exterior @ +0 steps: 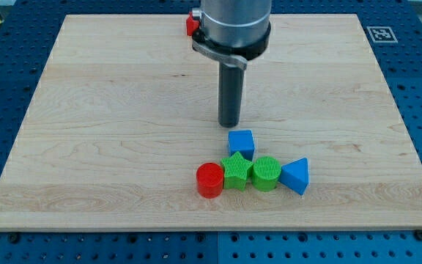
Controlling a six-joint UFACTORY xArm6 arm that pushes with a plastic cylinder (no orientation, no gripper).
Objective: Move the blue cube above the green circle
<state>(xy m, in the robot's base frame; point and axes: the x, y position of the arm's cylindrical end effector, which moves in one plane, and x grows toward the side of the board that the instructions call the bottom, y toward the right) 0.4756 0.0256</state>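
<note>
The blue cube (241, 143) sits on the wooden board (108, 132), just above the green star (237, 171) and up-left of the green circle (267, 174). My tip (229, 123) is just above and slightly left of the blue cube, close to its top edge; I cannot tell if it touches. A red cylinder (210, 180), the green star, the green circle and a blue triangle (296, 176) form a row along the view's lower middle, touching side by side.
A red block (191, 22) shows partly behind the arm's body at the board's top edge. A fiducial marker (380, 34) lies off the board's top right corner. A blue perforated table surrounds the board.
</note>
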